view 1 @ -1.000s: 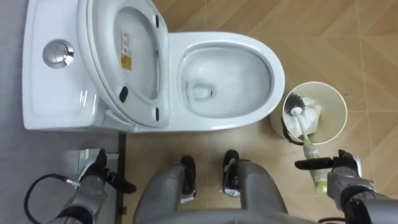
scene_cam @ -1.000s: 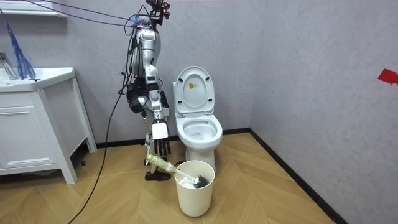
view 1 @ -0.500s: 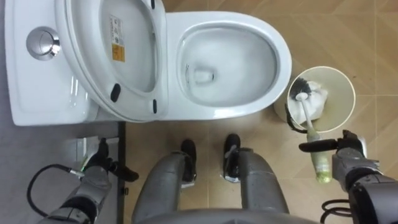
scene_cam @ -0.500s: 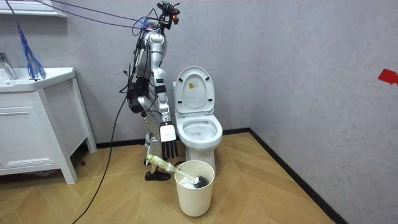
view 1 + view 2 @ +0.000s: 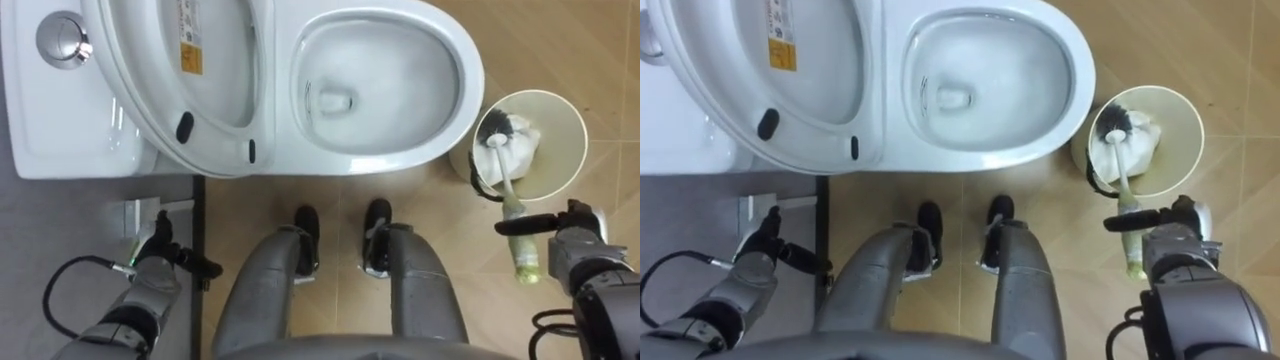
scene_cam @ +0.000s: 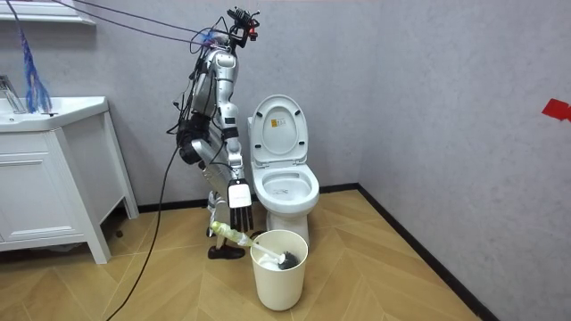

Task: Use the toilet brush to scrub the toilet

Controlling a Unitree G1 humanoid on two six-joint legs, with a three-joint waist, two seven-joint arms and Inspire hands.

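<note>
**One loose grasp could tip the bin (image 5: 565, 125)**

With fingers straight, not closed, the right hand (image 5: 577, 245) is at the toilet brush (image 5: 508, 195) handle; the brush head sits inside the bin. A skewed pull may topple it. The left hand (image 5: 158, 275) hangs relaxed, far from the bin.

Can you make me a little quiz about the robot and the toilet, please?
1. True or false: the toilet lid is up.
2. Where is the brush head? A in the toilet bowl, B in the round bin, C on the floor.
3. Fill in: the ___ robot hand is at the brush handle.
Key: 1 true. 2 B. 3 right.
</note>
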